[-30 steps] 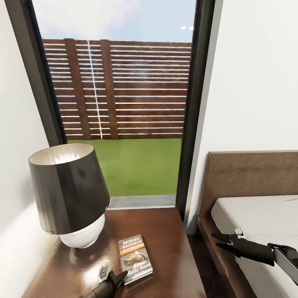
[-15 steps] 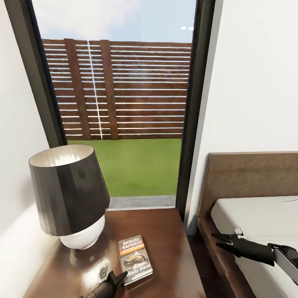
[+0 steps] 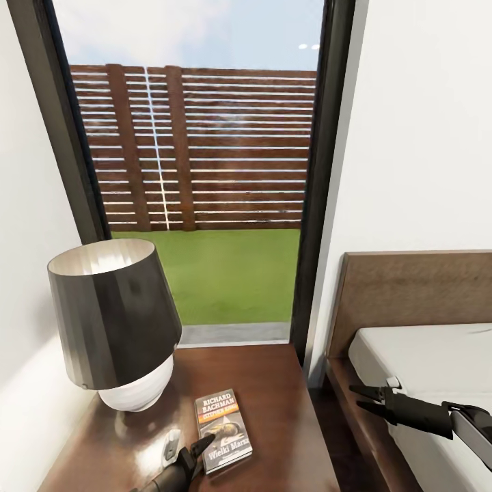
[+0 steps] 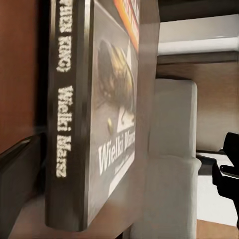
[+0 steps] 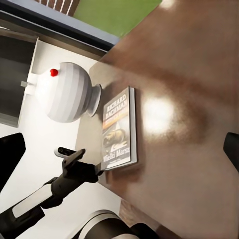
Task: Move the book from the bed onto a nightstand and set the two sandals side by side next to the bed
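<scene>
the left gripper (image 3: 199,452) sits at the book's (image 3: 223,428) near spine edge, at its 7 o'clock, jaws parted around that corner. the dark paperback lies flat on the nightstand (image 3: 273,403), long axis toward 12. the right gripper (image 3: 362,398), jaws apart, hovers over the bed (image 3: 437,355).

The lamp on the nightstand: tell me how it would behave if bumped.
The lamp looks top-heavy: a wide dark shade over a smaller rounded white base, so it may tip. The nightstand top looks glossy, so it might slide. The left gripper is close.
</scene>
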{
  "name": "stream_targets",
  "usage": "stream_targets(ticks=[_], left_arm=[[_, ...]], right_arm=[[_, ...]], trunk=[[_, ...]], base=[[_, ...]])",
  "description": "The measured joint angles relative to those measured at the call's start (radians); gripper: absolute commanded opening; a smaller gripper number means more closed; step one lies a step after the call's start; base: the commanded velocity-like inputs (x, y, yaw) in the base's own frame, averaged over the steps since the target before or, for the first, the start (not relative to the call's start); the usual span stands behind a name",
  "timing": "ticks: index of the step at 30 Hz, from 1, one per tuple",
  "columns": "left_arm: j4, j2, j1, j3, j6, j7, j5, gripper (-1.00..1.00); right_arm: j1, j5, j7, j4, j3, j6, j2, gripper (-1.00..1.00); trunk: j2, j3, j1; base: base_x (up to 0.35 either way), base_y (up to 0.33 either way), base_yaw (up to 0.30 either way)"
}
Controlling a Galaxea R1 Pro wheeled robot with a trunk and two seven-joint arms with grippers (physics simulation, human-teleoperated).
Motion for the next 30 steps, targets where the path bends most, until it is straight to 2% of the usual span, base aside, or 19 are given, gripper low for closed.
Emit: stream_targets(ticks=[30], left_arm=[[0.000,0.001,0.000,0.003,-0.005,-0.003,0.001,1.00]], right_arm=[[0.000,0.000,0.000,0.000,0.000,0.000,0.000,1.00]], trunk=[[0.000,0.000,0.000]], base=[[-0.030,0.000,0.000]])
